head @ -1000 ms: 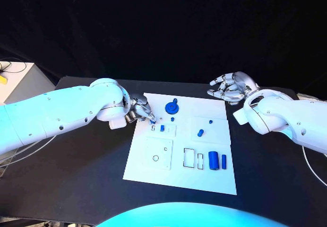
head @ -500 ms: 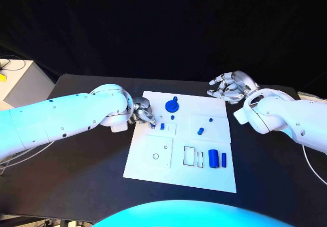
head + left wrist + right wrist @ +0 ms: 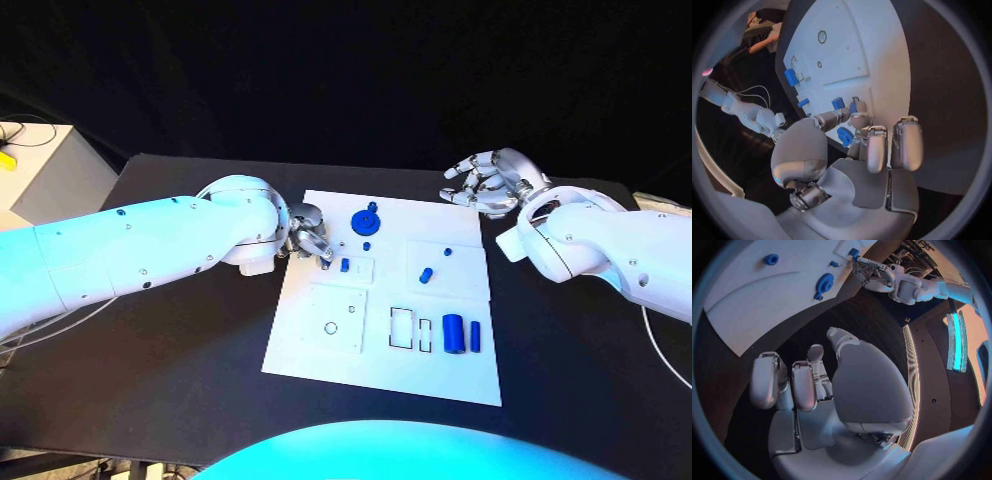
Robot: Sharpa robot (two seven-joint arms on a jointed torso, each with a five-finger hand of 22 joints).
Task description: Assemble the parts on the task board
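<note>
1. The board lies mid-table, and blue parts are spread over it: a round knobbed part at the far edge, a small peg by a square recess on the left, a slanted peg and a tiny dot to the right, and a fat cylinder with a thin bar beside it at the near right
2. The left hand hovers low over the board's far-left part, fingers bunched close to the small peg; this looks like fitting or fetching a part at that recess
3. The left wrist view shows a blue piece right at the fingertips, apparently pinched between thumb and finger; the head view hides this behind the hand, so the hold is a judgement, not certain
4. The right hand sits off the board's far-right corner above the black table, fingers curled loosely and apart, holding nothing; it seems parked out of the way
5. The right wrist view confirms its bare palm and shows the round part and left hand across the board
</note>
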